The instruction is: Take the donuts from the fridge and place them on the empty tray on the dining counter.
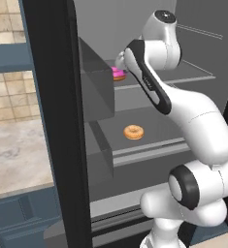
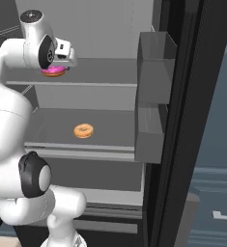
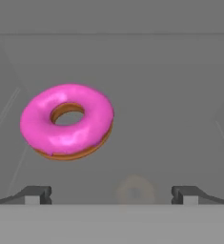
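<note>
The fridge stands open, its grey shelves facing me. A pink frosted donut lies on the upper shelf; it also shows as the pink donut in both base views. My gripper hovers just above and short of it, open, fingertips wide apart and holding nothing. In the hand view the donut sits up and left of the gap. The orange-tan donut rests on the shelf below. The tray and the dining counter are out of view.
Grey door bins jut from both open doors beside the shelves. A marble-topped blue wall cabinet lies to the left under a tiled wall. My own arm fills much of the fridge opening.
</note>
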